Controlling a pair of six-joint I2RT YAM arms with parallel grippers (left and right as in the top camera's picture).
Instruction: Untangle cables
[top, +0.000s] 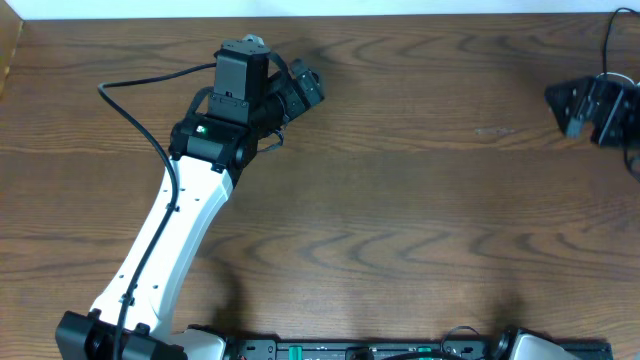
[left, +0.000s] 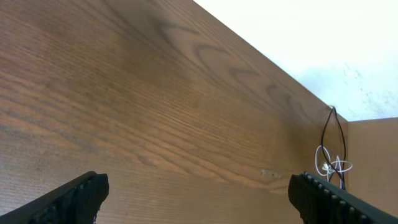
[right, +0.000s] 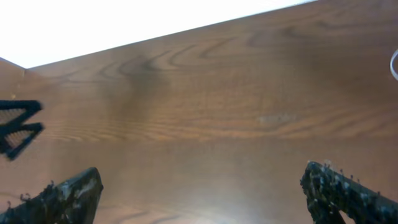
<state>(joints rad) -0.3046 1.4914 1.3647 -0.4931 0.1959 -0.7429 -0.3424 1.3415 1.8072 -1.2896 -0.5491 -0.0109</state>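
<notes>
The black cable (left: 330, 132) and the white cable (left: 326, 163) lie tangled together at the far right end of the wooden table (left: 155, 106) in the left wrist view. A bit of a white loop (right: 395, 65) shows at the right edge of the right wrist view. My left gripper (top: 300, 95) is open and empty over the table's upper left, its fingers wide apart (left: 199, 199), far from the cables. My right gripper (top: 572, 105) is open and empty (right: 202, 196) at the far right edge. A thin black cord (top: 607, 45) runs beside it; I cannot tell whether it is the cable.
The left arm (top: 170, 240) reaches from the front left, with its own thicker black wire (top: 140, 115) looping to its left. The table's back edge (top: 400, 14) and a raised left side wall (top: 8, 50) bound the surface. The left gripper shows in the right wrist view (right: 18, 127).
</notes>
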